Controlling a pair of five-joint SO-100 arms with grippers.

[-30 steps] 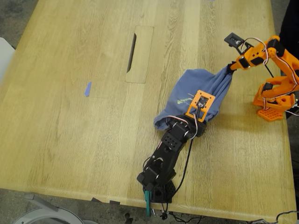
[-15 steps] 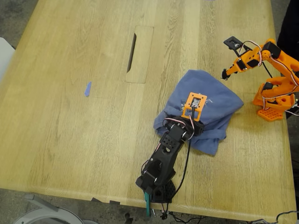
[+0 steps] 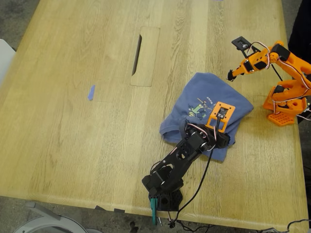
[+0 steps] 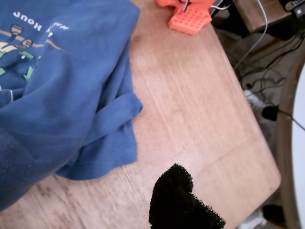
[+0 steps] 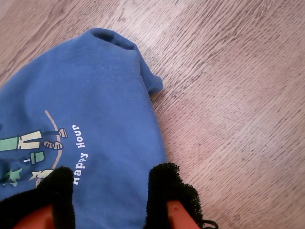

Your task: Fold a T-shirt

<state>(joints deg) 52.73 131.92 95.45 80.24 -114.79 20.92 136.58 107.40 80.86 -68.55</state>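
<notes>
T-shirt: slate-blue, lying mostly flat on the wooden surface, toward the exterior view's right, between the two arms. The printed chest faces up; its small green-yellow cartoon and white lettering show in both wrist views. A sleeve or hem edge trails off the shirt on the side toward the black arm.

Surface: pale wood, with a long slot cut into it near the middle of the exterior view's top half.

My first gripper: on the black arm, which reaches in from the exterior view's bottom edge. It sits over the edge of the shirt nearest the exterior view's bottom right. Its wrist view shows one black foam-padded finger above bare wood beside the cloth's edge, with nothing held. Whether its jaws stand apart or together I cannot tell.

My second gripper: on the orange arm, at the exterior view's right edge. It hovers just off the shirt's corner toward the exterior view's upper right, clear of the cloth. Its wrist view shows two black padded fingertips spread apart above the lettering, with nothing between them.

Orange base: stands on the surface at the exterior view's right, just beside the shirt.

Tape strip: small and blue, stuck to the wood at the exterior view's left, well apart from the cloth.
</notes>
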